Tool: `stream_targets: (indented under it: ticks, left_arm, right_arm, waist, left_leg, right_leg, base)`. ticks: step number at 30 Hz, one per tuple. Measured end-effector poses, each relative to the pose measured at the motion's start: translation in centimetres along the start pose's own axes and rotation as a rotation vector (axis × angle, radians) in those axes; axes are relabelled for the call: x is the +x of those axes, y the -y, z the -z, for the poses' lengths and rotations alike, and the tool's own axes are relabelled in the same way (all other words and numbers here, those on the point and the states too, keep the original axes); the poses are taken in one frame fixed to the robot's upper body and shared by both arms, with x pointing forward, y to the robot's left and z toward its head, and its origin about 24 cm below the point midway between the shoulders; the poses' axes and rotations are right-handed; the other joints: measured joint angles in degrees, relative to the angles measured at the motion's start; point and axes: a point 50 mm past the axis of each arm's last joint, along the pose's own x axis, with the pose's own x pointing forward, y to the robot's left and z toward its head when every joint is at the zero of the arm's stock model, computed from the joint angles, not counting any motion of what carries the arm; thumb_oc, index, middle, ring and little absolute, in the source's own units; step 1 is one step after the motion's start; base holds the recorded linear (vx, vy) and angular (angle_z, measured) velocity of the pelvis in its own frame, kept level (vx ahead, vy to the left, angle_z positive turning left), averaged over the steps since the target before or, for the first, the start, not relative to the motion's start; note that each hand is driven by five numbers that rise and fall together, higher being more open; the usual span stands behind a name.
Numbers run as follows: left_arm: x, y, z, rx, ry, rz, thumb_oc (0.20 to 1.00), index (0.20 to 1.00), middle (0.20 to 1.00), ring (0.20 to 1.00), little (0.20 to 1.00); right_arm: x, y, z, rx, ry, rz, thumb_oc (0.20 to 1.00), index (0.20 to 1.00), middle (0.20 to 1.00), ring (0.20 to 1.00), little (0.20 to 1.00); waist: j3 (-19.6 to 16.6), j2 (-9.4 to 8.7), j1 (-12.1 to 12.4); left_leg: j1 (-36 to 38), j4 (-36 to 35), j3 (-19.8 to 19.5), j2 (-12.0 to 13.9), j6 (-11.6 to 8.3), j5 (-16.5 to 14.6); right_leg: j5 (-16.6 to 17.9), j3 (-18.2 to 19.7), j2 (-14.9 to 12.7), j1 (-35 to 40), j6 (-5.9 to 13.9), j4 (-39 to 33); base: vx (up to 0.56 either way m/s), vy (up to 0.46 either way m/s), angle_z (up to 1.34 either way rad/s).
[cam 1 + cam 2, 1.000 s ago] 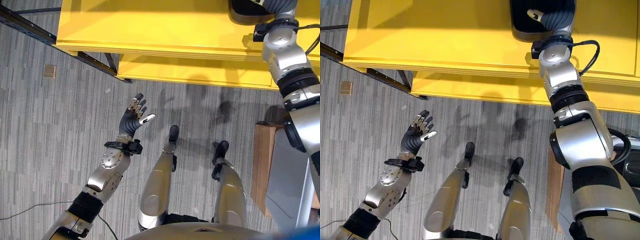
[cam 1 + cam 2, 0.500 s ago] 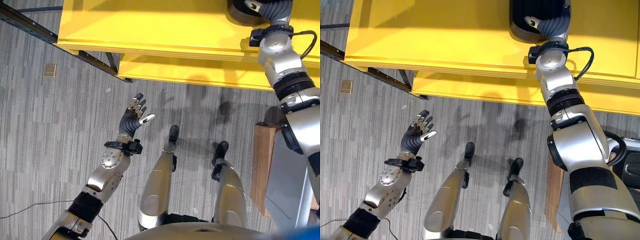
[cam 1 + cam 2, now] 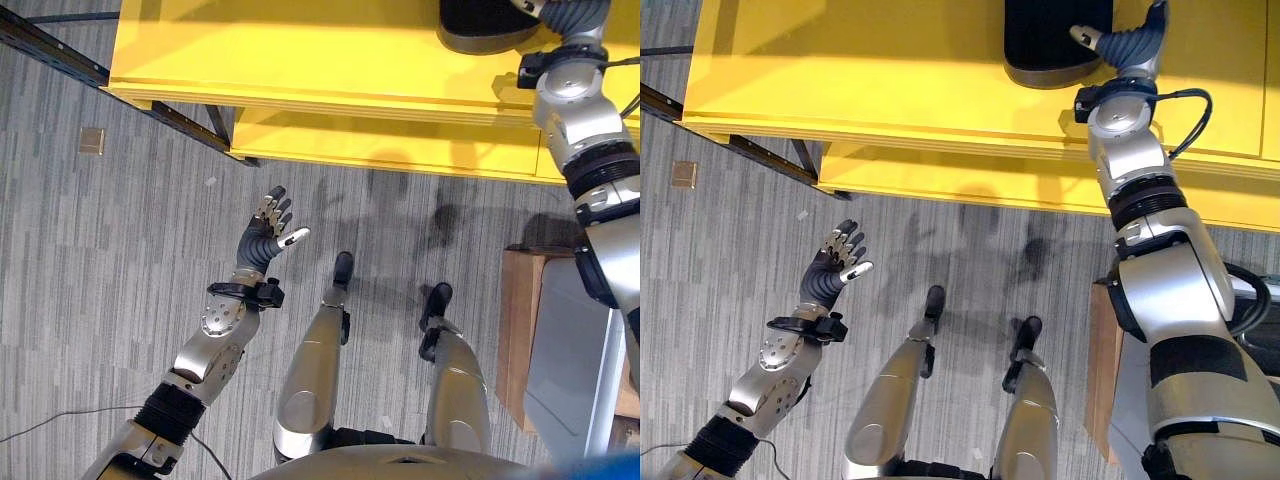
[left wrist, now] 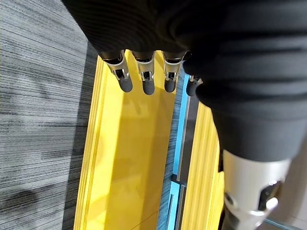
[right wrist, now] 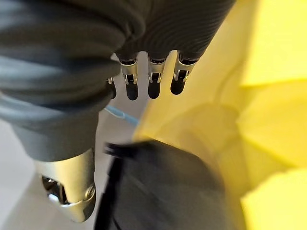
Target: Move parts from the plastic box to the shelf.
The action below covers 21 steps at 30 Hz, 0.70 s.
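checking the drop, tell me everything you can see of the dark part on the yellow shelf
The dark part is black with a greyer rounded rim, matte like plastic or rubber. It lies flat on the top board of the yellow shelf, near its front edge. The right hand is beside it with fingers straight; contact cannot be told.

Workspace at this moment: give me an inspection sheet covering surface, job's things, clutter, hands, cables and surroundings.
Surface: yellow shelf, top level mostly bare, a lower level showing below its front edge.
Job's things: dark part lying on the shelf top near the right hand; plastic box: nothing seen.
Clutter: small scrap on the floor.
Hands: left hand open, raised over the floor, holding nothing; right hand open at the part's edge, fingers straight, not gripping it.
Cables: thin dark cable on the floor by the left arm, black cable looping near the right wrist.
Surroundings: grey striped floor, small square floor plate, wooden box to the robot's right.
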Motion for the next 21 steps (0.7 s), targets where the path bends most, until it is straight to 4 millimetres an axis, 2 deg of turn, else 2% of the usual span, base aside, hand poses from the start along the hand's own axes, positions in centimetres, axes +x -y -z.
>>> stream_targets:
  ticks: [6, 12, 15, 16, 17, 18, 19, 21]
  left_arm:
    - [0.0, -0.5, -0.3, 0.03, 0.0, 0.003, 1.0, 1.0, 1.0, 1.0, 1.0]
    - [-0.1, -1.0, -0.5, 0.038, 0.007, -0.012, 1.0, 1.0, 1.0, 1.0, 1.0]
    - [-0.2, -1.4, -0.6, 0.04, 0.008, -0.027, 1.0, 1.0, 1.0, 1.0, 1.0]
    - [-0.3, -1.4, -0.5, 0.041, 0.002, -0.028, 1.0, 1.0, 1.0, 1.0, 1.0]
    - [-0.5, -1.6, -0.3, 0.041, -0.007, -0.036, 1.0, 1.0, 1.0, 1.0, 1.0]
    - [-0.8, -2.0, -0.2, 0.041, -0.009, -0.051, 1.0, 1.0, 1.0, 1.0, 1.0]
    - [-1.0, -2.2, -0.2, 0.039, -0.012, -0.06, 1.0, 1.0, 1.0, 1.0, 1.0]
    - [-1.6, -2.8, 0.2, 0.055, -0.026, -0.089, 1.0, 1.0, 1.0, 1.0, 1.0]
  right_arm:
    - [0.4, 1.6, -3.6, 0.001, 0.172, 0.061, 1.0, 1.0, 1.0, 1.0, 1.0]
    - [0.4, 2.2, -4.7, 0.071, 0.194, 0.125, 1.0, 1.0, 1.0, 1.0, 1.0]
    - [-0.9, 2.0, -5.2, 0.108, 0.259, 0.105, 1.0, 1.0, 1.0, 1.0, 1.0]
    - [-2.1, 1.5, -4.2, 0.113, 0.264, 0.077, 1.0, 1.0, 1.0, 1.0, 1.0]
    - [-4.4, 1.0, -2.2, 0.1, 0.269, 0.031, 1.0, 1.0, 1.0, 1.0, 1.0]
    - [-6.4, 1.1, 0.4, 0.043, 0.251, -0.008, 1.0, 1.0, 1.0, 1.0, 1.0]
    - [-7.6, 1.3, 1.5, 0.041, 0.239, -0.016, 1.0, 1.0, 1.0, 1.0, 1.0]
    - [-10.9, 1.2, 5.1, -0.003, 0.158, -0.068, 1.0, 1.0, 1.0, 1.0, 1.0]
  waist:
    - [0.0, -1.02, -0.7]
    - [-0.2, -1.44, -1.5]
    - [-0.2, -1.44, -1.6]
    - [-0.2, -1.44, -1.6]
    - [-0.2, -1.41, -1.8]
    - [-0.2, -1.4, -2.4]
    - [-0.2, -1.4, -2.6]
    - [-0.3, -1.26, -3.1]
  left_leg:
    - [1.9, -0.2, 0.1, 0.1, 0.05, 0.0]
    - [2.1, -0.1, 0.3, 0.1, 0.03, -0.1]
    - [2.5, -0.1, 0.8, 0.1, 0.06, -0.1]
    - [3.3, -0.1, 1.3, 0.1, 0.23, -0.3]
    - [4.3, -0.1, 1.6, 0.1, 0.31, -0.7]
    - [4.9, 0.0, 1.7, 0.1, 0.28, -0.9]
    - [5.2, 0.1, 1.7, 0.1, 0.3, -1.1]
    - [7.0, 0.0, 1.9, 0.1, 0.41, -1.6]
  right_leg:
    - [0.0, 0.0, 0.1, 1.9, -0.01, -0.5]
    - [0.2, 0.2, 0.1, 2.3, -0.17, -0.7]
    - [0.3, 0.7, 0.1, 2.3, -0.15, -0.8]
    - [0.4, 1.3, 0.1, 2.8, 0.0, -0.8]
    - [0.4, 1.5, 0.1, 3.8, -0.03, -1.1]
    - [0.4, 1.7, 0.2, 4.5, -0.1, -1.5]
    - [0.4, 1.6, 0.2, 5.0, -0.08, -1.6]
    - [0.4, 1.6, 0.2, 7.1, -0.01, -2.4]
  base:
    - [0.0, 0.0, 0.0]
    - [0.0, 0.001, -0.01]
    - [-0.01, 0.012, -0.08]
    - [-0.02, 0.011, -0.17]
    - [0.0, 0.005, -0.14]
    - [0.02, -0.012, -0.06]
    - [0.01, -0.007, -0.03]
    - [0.0, -0.002, -0.07]
